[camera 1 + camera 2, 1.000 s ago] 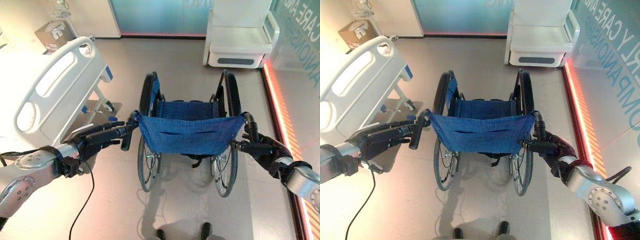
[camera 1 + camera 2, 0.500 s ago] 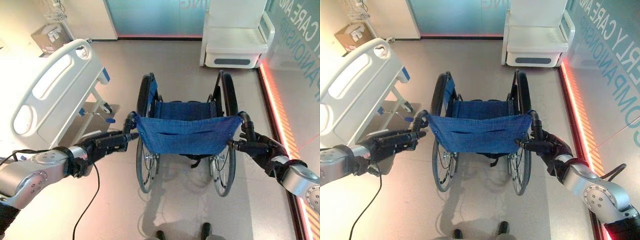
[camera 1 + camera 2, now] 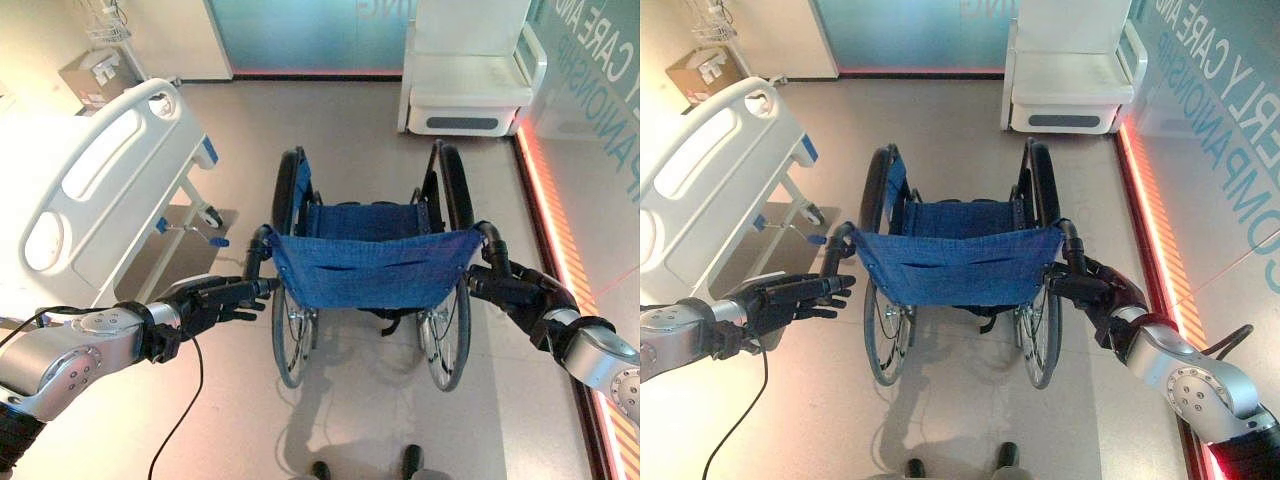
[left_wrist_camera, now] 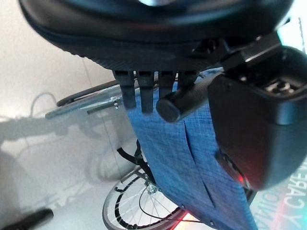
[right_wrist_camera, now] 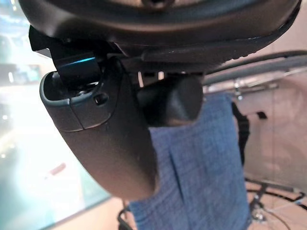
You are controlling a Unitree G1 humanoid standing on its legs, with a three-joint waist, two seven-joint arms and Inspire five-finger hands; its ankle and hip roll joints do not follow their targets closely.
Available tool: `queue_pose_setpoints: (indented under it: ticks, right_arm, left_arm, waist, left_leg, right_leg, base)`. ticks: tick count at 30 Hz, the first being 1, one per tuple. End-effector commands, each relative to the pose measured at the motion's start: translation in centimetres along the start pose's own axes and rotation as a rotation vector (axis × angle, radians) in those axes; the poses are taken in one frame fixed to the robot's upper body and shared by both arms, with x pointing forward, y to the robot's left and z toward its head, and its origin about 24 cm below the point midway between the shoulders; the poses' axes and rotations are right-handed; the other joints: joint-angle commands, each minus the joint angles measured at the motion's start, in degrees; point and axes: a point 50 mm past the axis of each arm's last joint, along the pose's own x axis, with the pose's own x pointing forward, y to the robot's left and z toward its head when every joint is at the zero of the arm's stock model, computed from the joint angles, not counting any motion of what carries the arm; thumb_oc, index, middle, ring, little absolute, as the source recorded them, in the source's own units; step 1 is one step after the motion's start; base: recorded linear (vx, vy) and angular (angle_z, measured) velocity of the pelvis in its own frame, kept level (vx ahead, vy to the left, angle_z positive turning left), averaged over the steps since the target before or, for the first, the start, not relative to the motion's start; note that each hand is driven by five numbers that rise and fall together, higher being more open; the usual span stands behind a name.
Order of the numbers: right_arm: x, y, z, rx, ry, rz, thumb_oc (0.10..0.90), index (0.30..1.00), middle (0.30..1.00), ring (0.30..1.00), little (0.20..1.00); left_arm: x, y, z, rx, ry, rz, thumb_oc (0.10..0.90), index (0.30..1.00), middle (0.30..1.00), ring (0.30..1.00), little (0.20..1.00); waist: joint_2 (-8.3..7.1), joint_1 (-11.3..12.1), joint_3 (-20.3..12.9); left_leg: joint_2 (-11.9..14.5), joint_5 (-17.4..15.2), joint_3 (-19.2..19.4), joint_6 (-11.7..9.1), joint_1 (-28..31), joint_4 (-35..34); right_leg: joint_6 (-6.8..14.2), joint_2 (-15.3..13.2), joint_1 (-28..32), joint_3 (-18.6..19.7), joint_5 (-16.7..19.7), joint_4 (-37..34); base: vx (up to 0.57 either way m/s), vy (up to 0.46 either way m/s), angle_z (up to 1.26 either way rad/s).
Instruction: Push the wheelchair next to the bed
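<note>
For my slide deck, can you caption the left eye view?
Both hands, left and right, at the push handles of the blue wheelchair, the bed to its left.

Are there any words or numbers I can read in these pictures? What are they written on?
Big pale letters on the glass wall at the right: cut off by the picture's edge and slanted, so only the line "COMPANIONSHIP" reads whole.
Label on the cardboard box in the far left corner: too small to read.
Wheelchair with its blue back: no words or numbers to be seen.
</note>
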Motion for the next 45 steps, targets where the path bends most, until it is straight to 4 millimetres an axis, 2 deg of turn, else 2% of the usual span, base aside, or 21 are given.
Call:
queue_pose_setpoints:
  ticks: [1, 14, 29, 35, 41, 43, 45]
  right_arm:
    - [-0.4, 2.8, 4.2, -0.109, -0.206, 0.155, 0.400, 0.300, 0.300, 0.300, 0.300]
    - [0.1, 2.6, 4.4, -0.151, -0.186, 0.176, 0.400, 0.300, 0.300, 0.300, 0.300]
    - [0.5, 3.6, 4.8, -0.172, -0.189, 0.209, 0.400, 0.300, 0.300, 0.300, 0.300]
    - [0.3, 4.3, 4.8, -0.211, -0.179, 0.248, 0.400, 0.300, 0.300, 0.300, 0.300]
    - [0.5, 4.5, 6.6, -0.259, -0.201, 0.273, 0.400, 0.300, 0.300, 0.300, 0.300]
    - [0.6, 4.7, 7.3, -0.267, -0.209, 0.278, 0.400, 0.300, 0.300, 0.300, 0.300]
    - [0.8, 5.1, 8.0, -0.280, -0.219, 0.287, 0.400, 0.300, 0.300, 0.300, 0.300]
  left_arm:
    - [-1.4, -0.6, 5.9, 0.034, -0.284, -0.022, 0.400, 0.300, 0.300, 0.300, 0.300]
    - [-2.3, 0.6, 8.6, -0.024, -0.481, 0.105, 0.400, 0.300, 0.300, 0.300, 0.300]
    - [-1.9, 0.8, 9.2, -0.060, -0.532, 0.159, 0.400, 0.300, 0.300, 0.300, 0.300]
    - [-2.2, 1.2, 9.5, -0.091, -0.551, 0.208, 0.400, 0.300, 0.300, 0.300, 0.300]
    - [-2.6, 2.0, 10.3, -0.165, -0.584, 0.245, 0.400, 0.300, 0.300, 0.300, 0.300]
    - [-2.7, 2.5, 10.4, -0.194, -0.589, 0.259, 0.400, 0.300, 0.300, 0.300, 0.300]
    - [-2.9, 3.2, 10.2, -0.225, -0.597, 0.273, 0.400, 0.300, 0.300, 0.300, 0.300]
  waist:
    - [-2.84, -0.2, -2.6]
    - [-3.52, 0.1, -2.6]
    - [-4.00, 0.1, -2.4]
    - [-4.34, 0.2, -2.5]
    - [-5.52, 0.4, -1.1]
    - [-6.47, 0.7, 0.0]
    - [-6.99, 1.6, 1.9]
  left_leg:
    - [-1.8, 0.7, 2.2, 0.3, -2.3, -0.2]
    - [-1.9, 0.8, 1.5, 0.2, -2.2, -0.2]
    - [-1.7, 0.7, 1.3, 0.1, -2.2, 0.1]
    - [-0.8, 1.0, 0.8, -0.3, -2.3, 0.8]
    - [1.6, -0.5, -0.4, -1.8, -6.2, 11.6]
    - [2.6, -1.8, -0.2, -1.6, -8.0, 19.3]
    - [3.9, 1.3, -1.5, -1.5, -13.1, 31.2]
  right_leg:
    - [3.4, -1.7, 2.7, 0.5, -1.6, 0.1]
    - [3.0, -1.6, 3.0, 0.3, -1.9, 0.1]
    - [2.3, -1.1, 3.2, 0.0, -2.4, 0.4]
    - [1.2, 0.0, 2.8, -0.9, -3.9, 2.5]
    - [-1.4, 0.6, 1.2, -2.5, -5.6, 7.1]
    - [-2.3, 0.3, 1.0, -2.7, -5.7, 8.5]
    - [-4.0, 1.3, 1.0, -2.0, -6.2, 10.6]
  base:
    - [0.05, -0.003, 0.00]
    - [0.01, 0.000, 0.00]
    - [0.00, -0.019, 0.00]
    - [0.00, -0.103, -0.01]
    - [-0.03, -0.182, 0.02]
    - [0.00, -0.160, -0.04]
    - [0.05, -0.218, -0.18]
